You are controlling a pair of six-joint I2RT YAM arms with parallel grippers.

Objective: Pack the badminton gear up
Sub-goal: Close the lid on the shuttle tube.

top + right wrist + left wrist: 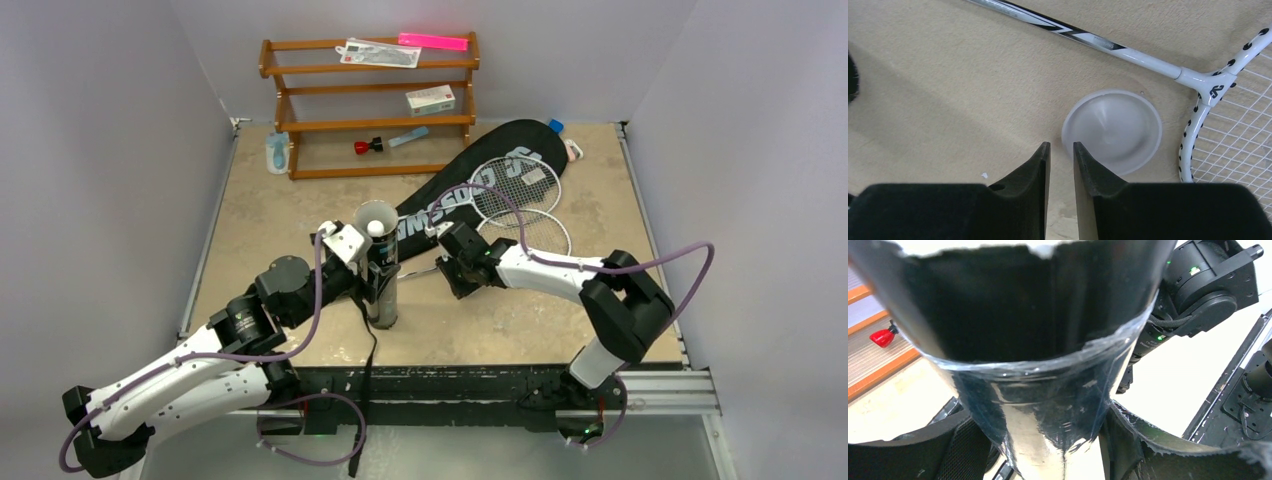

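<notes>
A dark cylindrical tube (pixel 382 285) stands upright near the table's front, its top uncovered, with a white shuttlecock (pixel 375 229) showing inside. My left gripper (pixel 372 272) is shut on the tube's side; in the left wrist view the tube (pixel 1038 340) fills the frame between my fingers (pixel 908 450). My right gripper (pixel 452 270) hovers low just right of the tube. Its fingers (pixel 1038 165) stand a narrow gap apart with nothing between them, beside a translucent white lid (pixel 1115 130) lying flat on the table. Two white rackets (pixel 522 186) (pixel 540 232) lie on and beside the black bag (pixel 470 185).
A brown wooden rack (pixel 370 122) stands at the back, holding a white box (pixel 430 99), a pink strip (pixel 433 41) and a red-capped item (pixel 362 146). A small bottle (pixel 277 152) sits left of it. A racket shaft (pixel 1073 35) runs past the lid.
</notes>
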